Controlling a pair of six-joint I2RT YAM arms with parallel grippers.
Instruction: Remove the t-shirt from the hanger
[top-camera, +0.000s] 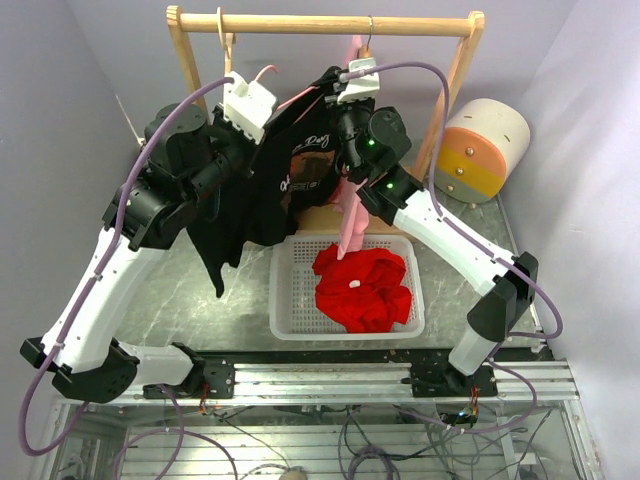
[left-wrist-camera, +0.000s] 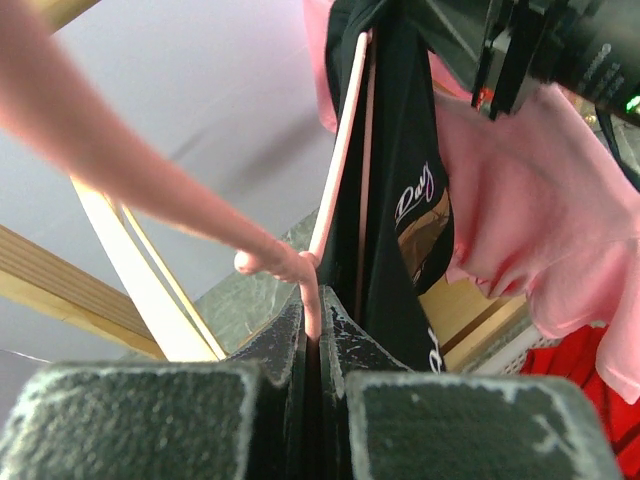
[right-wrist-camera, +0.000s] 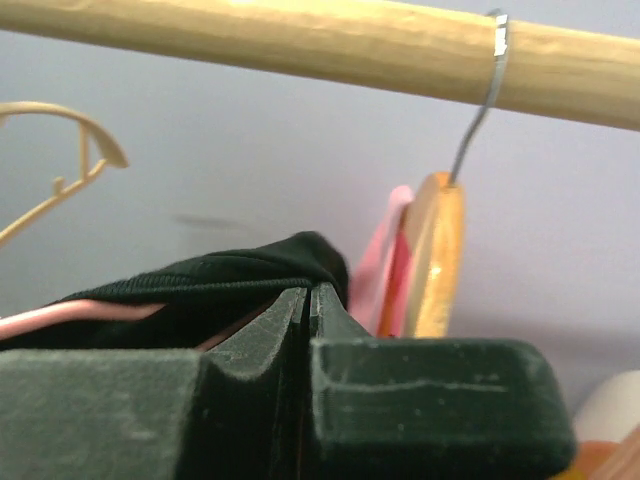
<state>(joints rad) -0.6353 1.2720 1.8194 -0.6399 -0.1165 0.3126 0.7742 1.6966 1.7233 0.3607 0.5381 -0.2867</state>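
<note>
The black t-shirt hangs on a thin pink hanger below the wooden rail. My left gripper is shut on the neck of that hanger, and the pink bar shows pinched between the jaws. The shirt's printed front hangs just right of the gripper. My right gripper is shut at the shirt's ribbed collar, with the black fabric bunched over its tips. A strip of the pink hanger shows under the collar.
A pink garment hangs on a wooden hanger with a metal hook on the rail. An empty beige hanger hangs at the left. Below stands a white basket holding red cloth. A round cream and orange object sits at the right.
</note>
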